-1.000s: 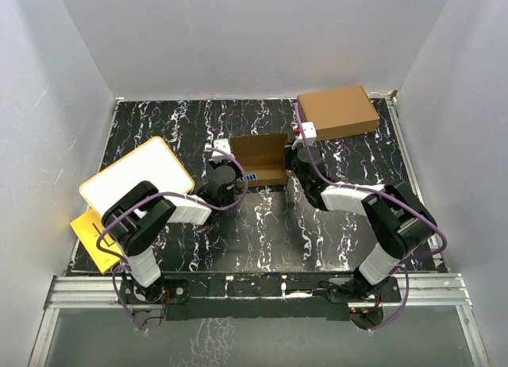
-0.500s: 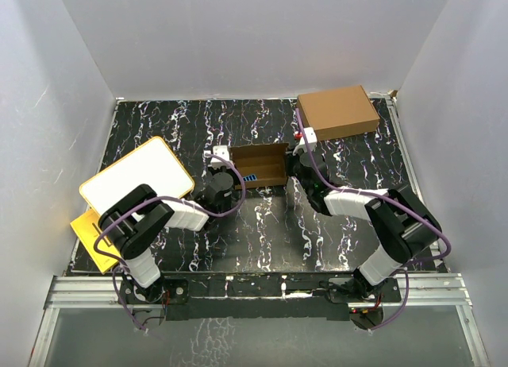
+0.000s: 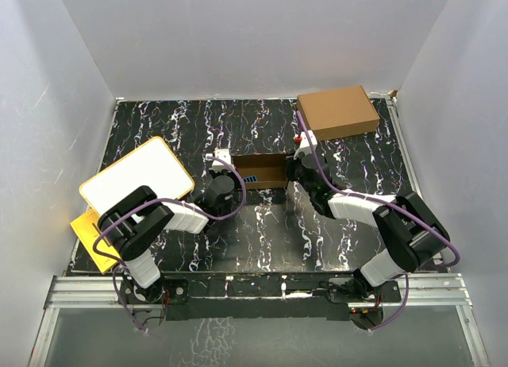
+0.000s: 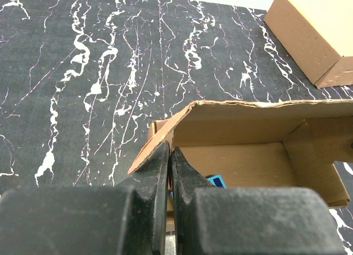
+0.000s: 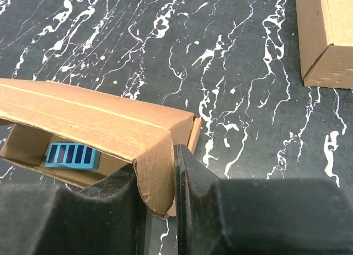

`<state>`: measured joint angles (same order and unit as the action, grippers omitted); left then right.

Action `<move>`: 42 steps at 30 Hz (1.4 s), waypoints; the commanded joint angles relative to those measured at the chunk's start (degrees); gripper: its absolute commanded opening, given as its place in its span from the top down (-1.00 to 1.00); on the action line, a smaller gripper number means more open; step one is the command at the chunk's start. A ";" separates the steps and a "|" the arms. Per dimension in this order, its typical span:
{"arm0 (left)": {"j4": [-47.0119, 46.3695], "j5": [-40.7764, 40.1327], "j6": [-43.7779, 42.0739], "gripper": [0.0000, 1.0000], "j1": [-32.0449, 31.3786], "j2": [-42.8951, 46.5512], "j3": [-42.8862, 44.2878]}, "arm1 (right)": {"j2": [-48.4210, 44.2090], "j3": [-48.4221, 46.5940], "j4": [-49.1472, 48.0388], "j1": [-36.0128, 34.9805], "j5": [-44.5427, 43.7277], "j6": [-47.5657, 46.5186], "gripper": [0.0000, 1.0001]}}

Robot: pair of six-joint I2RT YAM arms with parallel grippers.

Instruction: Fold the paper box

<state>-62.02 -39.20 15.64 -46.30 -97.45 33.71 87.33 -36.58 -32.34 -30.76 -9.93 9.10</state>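
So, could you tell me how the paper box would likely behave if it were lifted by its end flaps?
Probably floppy: the paper box is thin cardboard, and the flap at the right gripper curls. Likely light: an open shell holding only a small blue item. Its top edge is wavy, so a push may skew it.

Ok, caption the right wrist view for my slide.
Right gripper straddling the paper box at its end flap, blue label inside, a bigger box behind.
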 commanded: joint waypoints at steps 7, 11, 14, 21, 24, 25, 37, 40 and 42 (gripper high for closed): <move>2.39 -0.29 0.97 0.97 -0.65 2.89 -0.40 | -5.40 -1.18 3.74 1.35 4.66 -2.51 0.22; 2.95 -0.52 0.95 0.97 -0.69 2.67 0.01 | -7.03 -1.99 7.37 3.02 10.06 -4.52 -0.05; 3.51 -0.63 0.97 0.97 -0.67 2.70 0.24 | -8.54 -3.29 12.33 5.17 18.34 -7.17 -0.24; 4.41 -0.90 1.43 0.96 -0.71 2.62 0.53 | -12.95 -7.04 27.72 16.01 46.98 -20.79 -0.62; 4.67 -0.90 1.50 0.97 -0.72 2.61 0.58 | -14.12 -9.83 35.97 19.23 56.60 -29.53 -0.64; 4.79 -0.86 1.58 0.96 -0.71 2.65 0.63 | -14.40 -11.04 39.44 19.47 58.77 -33.29 -0.65; 5.70 -0.71 1.79 0.95 -0.70 2.65 0.90 | -8.67 -27.38 51.48 9.92 53.04 -53.12 -0.71; 5.98 -0.57 1.86 0.95 -0.71 2.62 1.15 | -6.13 -28.87 50.98 4.98 45.02 -54.77 -0.62; 6.00 -0.48 1.98 0.94 -0.70 2.53 1.17 | -5.21 -29.30 50.17 3.80 41.98 -55.51 -0.57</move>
<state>-57.08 -39.59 16.99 -46.70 -96.92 33.76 80.05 -63.31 18.74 -23.70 40.86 -41.36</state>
